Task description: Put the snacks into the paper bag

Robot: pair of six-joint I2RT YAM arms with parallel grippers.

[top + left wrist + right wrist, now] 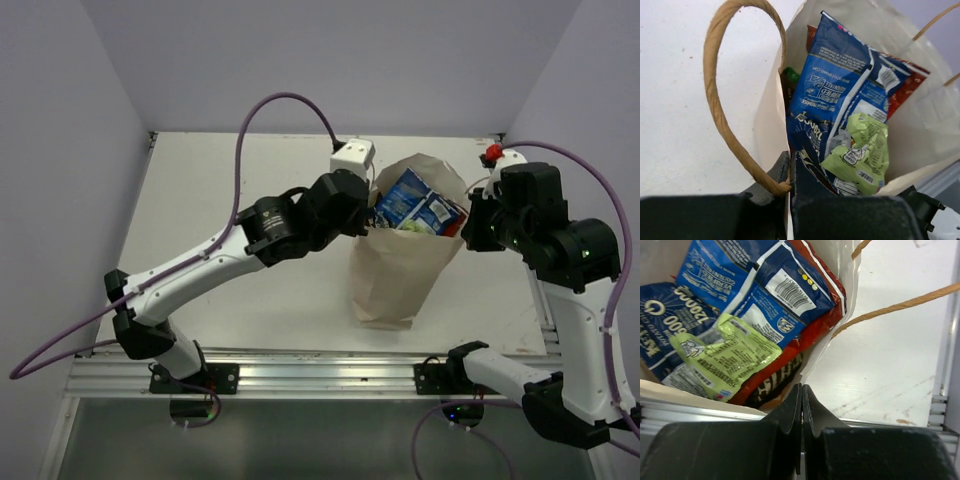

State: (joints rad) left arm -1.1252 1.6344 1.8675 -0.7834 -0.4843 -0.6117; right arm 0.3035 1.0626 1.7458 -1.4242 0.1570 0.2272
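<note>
From above: one paper bag (pixel 385 280) stands upright on the worktop (pixel 250 180), with the snacks (pixel 415 200) crowding its mouth. The left tool (pixel 367 220) is at its left rim and the right tool (pixel 467 226) at its right, so the bag sits between them.

Left wrist: this tool pinches the rim beside one handle loop (pixel 715 100). A blue packet (pixel 840 75) and a pale green packet (pixel 860 150) stand on end inside.

Right wrist: the tool is pressed together at the rim; I cannot tell if paper is caught. A red packet (pixel 815 335) and a brown packet (pixel 771 385) make at least four showing.

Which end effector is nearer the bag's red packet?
Right. The right end effector sits at the rim beside the red packet; the left end effector pinches the opposite rim of the paper bag, beyond the blue packet.
</note>
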